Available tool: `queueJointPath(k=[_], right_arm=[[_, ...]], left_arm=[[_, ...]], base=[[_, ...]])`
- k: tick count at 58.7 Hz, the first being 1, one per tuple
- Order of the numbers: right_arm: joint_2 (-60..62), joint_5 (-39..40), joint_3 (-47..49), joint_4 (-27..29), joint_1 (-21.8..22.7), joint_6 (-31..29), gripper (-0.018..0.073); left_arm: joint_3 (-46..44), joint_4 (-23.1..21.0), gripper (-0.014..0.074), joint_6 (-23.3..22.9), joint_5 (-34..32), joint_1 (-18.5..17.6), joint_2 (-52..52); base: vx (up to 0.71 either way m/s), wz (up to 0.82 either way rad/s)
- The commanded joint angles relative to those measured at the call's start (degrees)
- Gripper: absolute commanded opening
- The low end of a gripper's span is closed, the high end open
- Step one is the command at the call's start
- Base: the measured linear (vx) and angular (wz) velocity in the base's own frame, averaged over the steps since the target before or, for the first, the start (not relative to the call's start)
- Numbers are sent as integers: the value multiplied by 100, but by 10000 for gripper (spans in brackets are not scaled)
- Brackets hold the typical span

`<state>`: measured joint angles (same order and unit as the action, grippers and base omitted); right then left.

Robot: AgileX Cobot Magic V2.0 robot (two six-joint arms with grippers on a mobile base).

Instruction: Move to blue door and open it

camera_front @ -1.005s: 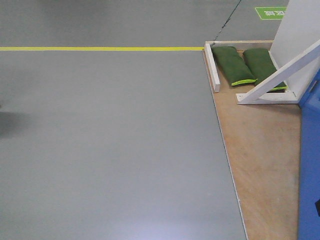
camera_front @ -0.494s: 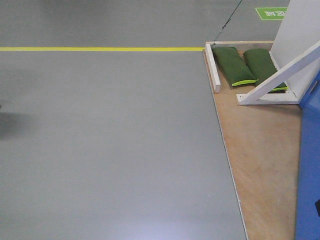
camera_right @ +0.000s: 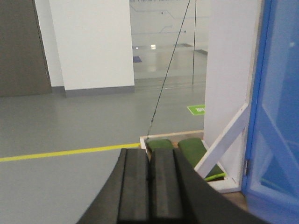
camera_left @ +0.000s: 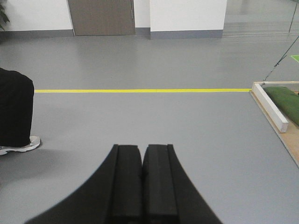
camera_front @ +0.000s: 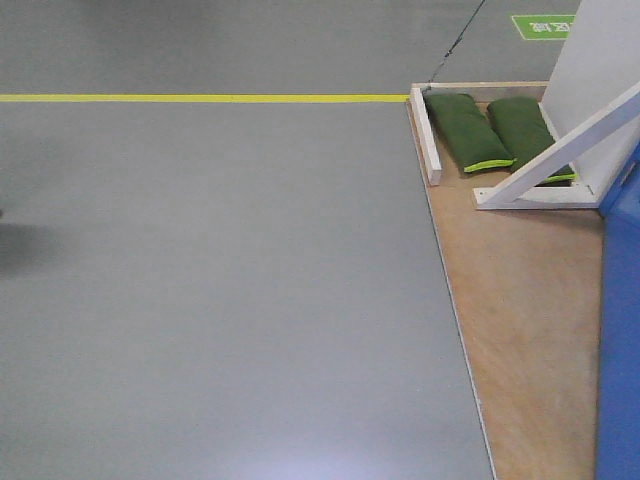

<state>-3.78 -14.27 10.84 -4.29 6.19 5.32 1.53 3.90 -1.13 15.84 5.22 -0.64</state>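
Blue door (camera_right: 280, 93) ahead and to the right of the right end effector (camera_right: 149, 156), green sandbags (camera_right: 194, 151) and a white brace (camera_right: 224, 140) just left of it on a plywood base (camera_front: 520, 300), that end effector and the left end effector (camera_left: 142, 154) both pressed closed, empty, above grey floor (camera_front: 220, 280).

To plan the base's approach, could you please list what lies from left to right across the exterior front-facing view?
Bare grey floor → white wooden batten → first green sandbag → second green sandbag → blue door.
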Motion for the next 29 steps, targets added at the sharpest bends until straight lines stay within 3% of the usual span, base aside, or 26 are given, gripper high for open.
queueJointPath(k=[1,19,29], right_arm=[[-649,473,838,-72,28,-8,8],[-3195,472,3540,-5,28,-8,8],[-4188,483,5029,610,28,-8,8]], left_arm=[[-156,-12,73,-37,-486,-10,-79],[-156,-12,73,-37,-486,-10,-79],[-156,-12,73,-37,-486,-10,-79]], base=[[0,0],[0,0],[0,0]])
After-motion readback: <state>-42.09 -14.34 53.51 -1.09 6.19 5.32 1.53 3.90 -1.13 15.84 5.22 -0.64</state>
